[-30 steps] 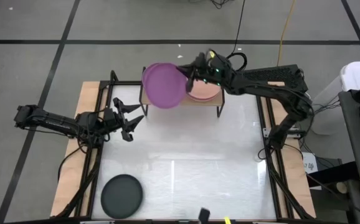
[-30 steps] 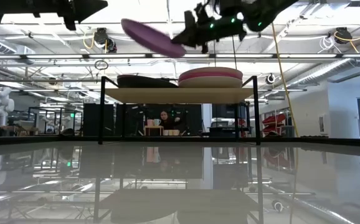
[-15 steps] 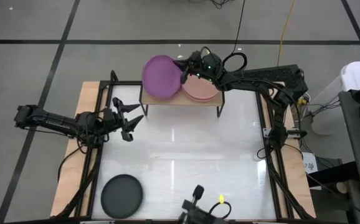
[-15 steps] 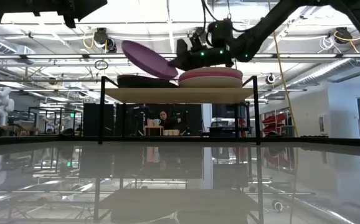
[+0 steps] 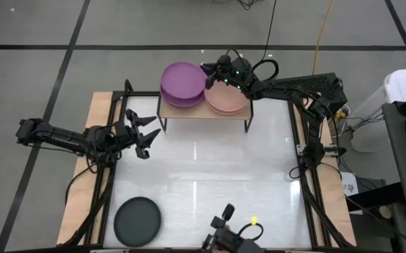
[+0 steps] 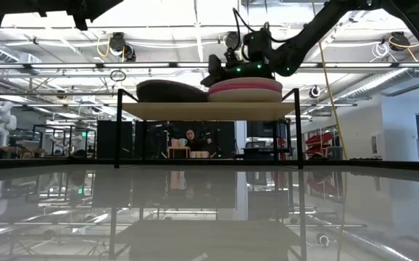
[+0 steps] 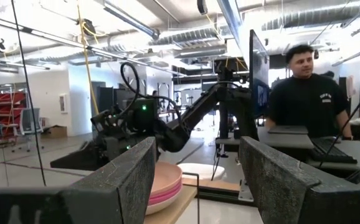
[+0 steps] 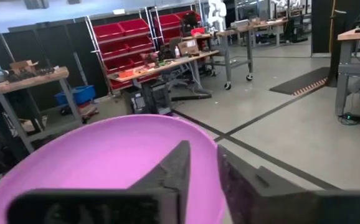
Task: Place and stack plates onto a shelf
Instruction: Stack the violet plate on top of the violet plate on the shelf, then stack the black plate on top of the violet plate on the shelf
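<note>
Right gripper (image 5: pixel 207 75) is over the far shelf (image 5: pixel 203 112), fingers opening to release the right rim of the purple plate (image 5: pixel 182 84). That plate lies flat, face up, on the left stack just beside the salmon-pink plate (image 5: pixel 227 102) topping the right stack. Left gripper (image 5: pixel 141 131) hangs at the table's left edge, fingers spread wide; a black plate (image 5: pixel 137 218) lies flat near-left on the table (image 5: pixel 210 183).

Bright overhead lighting, glare on tabletop (image 6: pixel 209 210), perhaps slight blur.

person in dark shirt (image 7: pixel 306 93), red bins (image 8: pixel 142 43), perhaps shelving
</note>
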Controlling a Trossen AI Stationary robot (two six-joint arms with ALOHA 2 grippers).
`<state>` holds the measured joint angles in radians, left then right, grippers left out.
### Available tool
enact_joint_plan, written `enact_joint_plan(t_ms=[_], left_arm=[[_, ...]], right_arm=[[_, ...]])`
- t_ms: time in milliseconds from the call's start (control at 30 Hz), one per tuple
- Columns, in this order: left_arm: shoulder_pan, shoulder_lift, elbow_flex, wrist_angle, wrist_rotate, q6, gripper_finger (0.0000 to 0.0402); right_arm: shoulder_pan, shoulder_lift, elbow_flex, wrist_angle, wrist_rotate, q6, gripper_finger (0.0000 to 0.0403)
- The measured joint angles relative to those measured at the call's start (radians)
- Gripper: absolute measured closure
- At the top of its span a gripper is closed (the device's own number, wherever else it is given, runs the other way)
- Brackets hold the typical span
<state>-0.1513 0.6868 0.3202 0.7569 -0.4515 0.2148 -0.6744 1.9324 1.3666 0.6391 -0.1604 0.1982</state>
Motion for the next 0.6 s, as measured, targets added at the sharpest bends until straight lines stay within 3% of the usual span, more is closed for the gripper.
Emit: enact_joint_plan(t_ms=[167, 267, 433, 533, 600], left_arm=[[0.0, 0.0, 0.0, 0.003, 0.001, -0.002, 0.0165], [0.0, 0.0, 0.0, 0.004, 0.008, 0.002, 0.0165], [-0.006, 0.0, 0.004, -0.004, 0.084, 0.088, 0.0165], [-0.024, 0.0, 0.061, -0.124, 0.1, 0.118, 0.0165], [-0.036, 0.013, 0.13, -0.267, 0.099, 0.113, 0.0165]], right_arm=[[0.011, -0.007, 0.0, -0.002, -0.011, 0.0, 0.0283], [0.013, -0.043, -0.001, -0.005, -0.072, 0.013, 0.0262], [0.029, -0.165, -0.001, -0.016, -0.288, 0.074, 0.0249], [0.066, -0.258, -0.001, -0.137, -0.399, 0.028, 0.0251], [0.103, -0.33, -0.014, -0.251, -0.413, -0.057, 0.0255]])
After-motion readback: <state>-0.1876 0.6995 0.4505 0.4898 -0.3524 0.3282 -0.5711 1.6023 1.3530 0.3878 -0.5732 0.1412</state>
